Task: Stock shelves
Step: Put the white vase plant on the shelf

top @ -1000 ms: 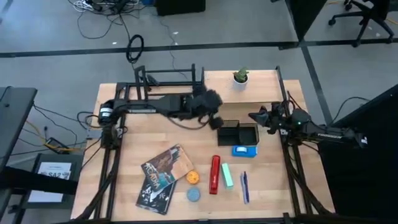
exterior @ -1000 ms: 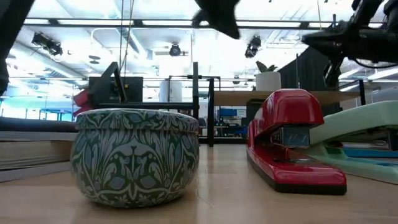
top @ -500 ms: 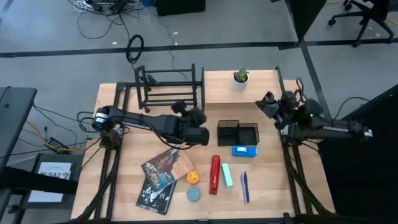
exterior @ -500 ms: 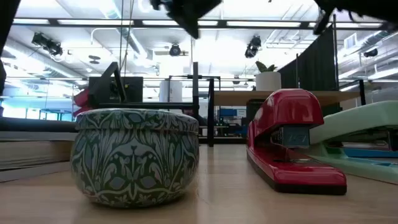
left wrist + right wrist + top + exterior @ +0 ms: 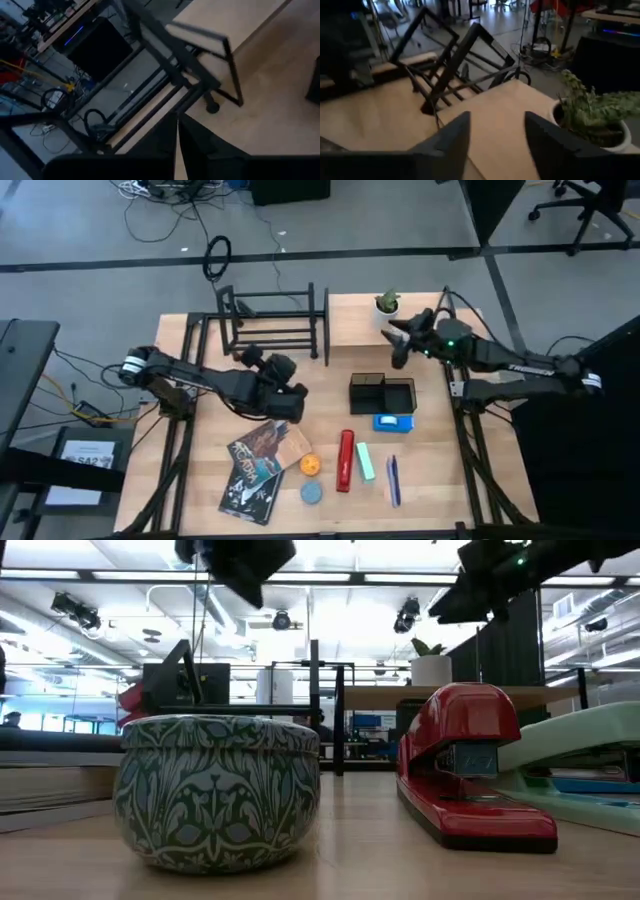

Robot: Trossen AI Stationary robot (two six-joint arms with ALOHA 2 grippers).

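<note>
Potted plant (image 5: 387, 306): standing at the table's far edge, in a white pot.
Mesh organizer (image 5: 381, 394): sitting mid-table, a blue box (image 5: 393, 422) lying just beside it.
Red stapler (image 5: 346, 460): lying beside a mint-green stapler and pens (image 5: 393, 480).
Patterned tin (image 5: 218, 790): sitting near the books (image 5: 262, 463).

Left end effector (image 5: 290, 402) hovers, fingers together; right end effector (image 5: 396, 340) hovers, fingers apart.
</note>
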